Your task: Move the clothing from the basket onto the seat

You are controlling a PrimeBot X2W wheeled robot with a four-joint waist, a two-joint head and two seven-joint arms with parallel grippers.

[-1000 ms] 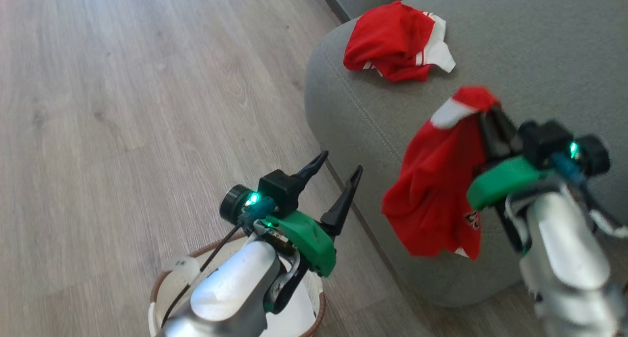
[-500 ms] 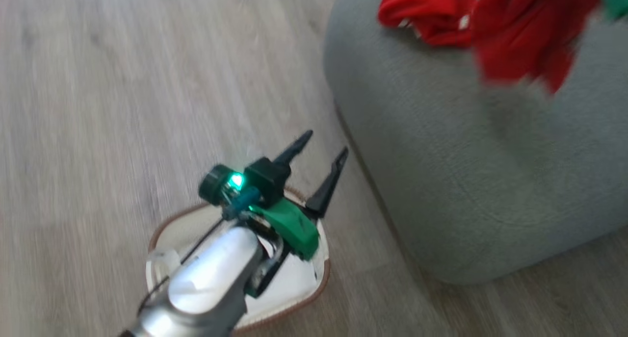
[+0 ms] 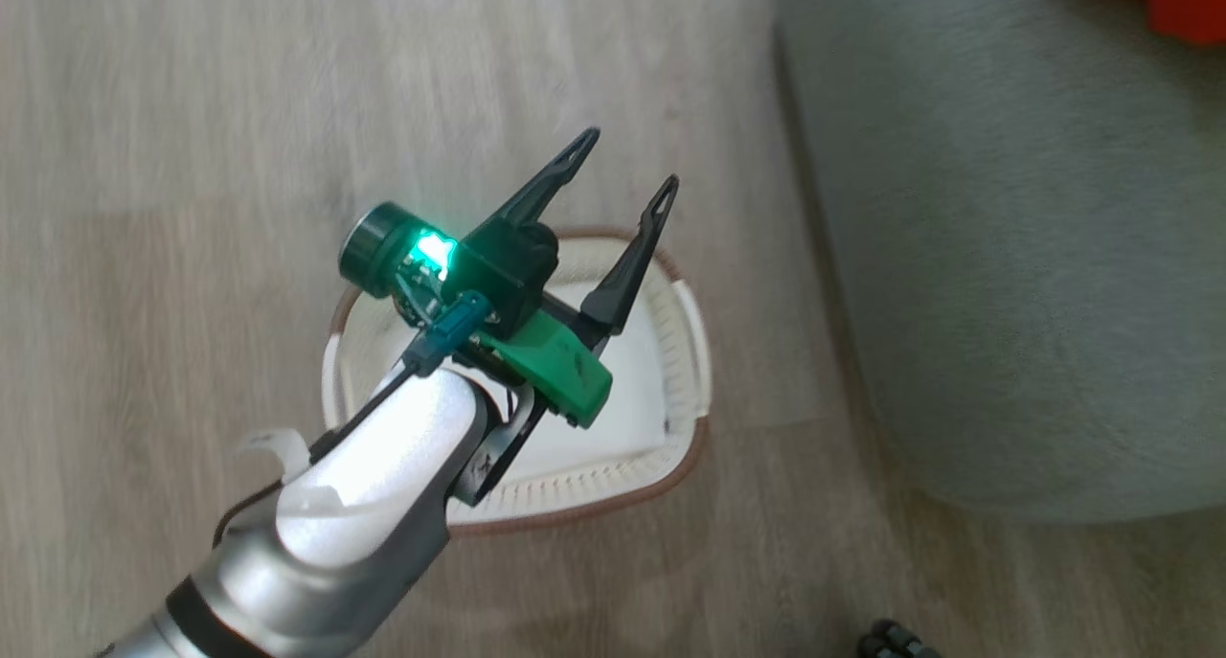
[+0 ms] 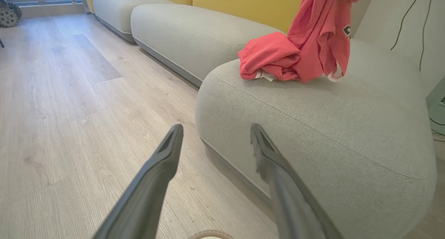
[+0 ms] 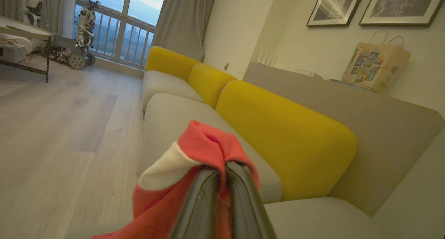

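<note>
Hanging over seat [image 4: 313,120], upper right of left wrist frame: second red jersey [image 4: 323,33], pinched in right tool [image 5: 224,166], brought in from cushion's front edge to beside first red garment [image 4: 267,58]. Left tool [image 3: 625,160] wide, empty, above basket [image 3: 685,351]; basket looks emptied. Only release left.

The left gripper [image 4: 215,127] stands with its jaws wide apart and nothing between them, above the wooden floor [image 4: 69,93] by the seat's [image 4: 313,127] near corner. The brown rim of the basket [image 4: 210,234] peeks in below. A crumpled red garment [image 4: 267,58] lies by the seat's far left edge. A hanging red garment [image 4: 323,30] with small lettering droops against it, before the yellow backrest [image 4: 250,2].
</note>
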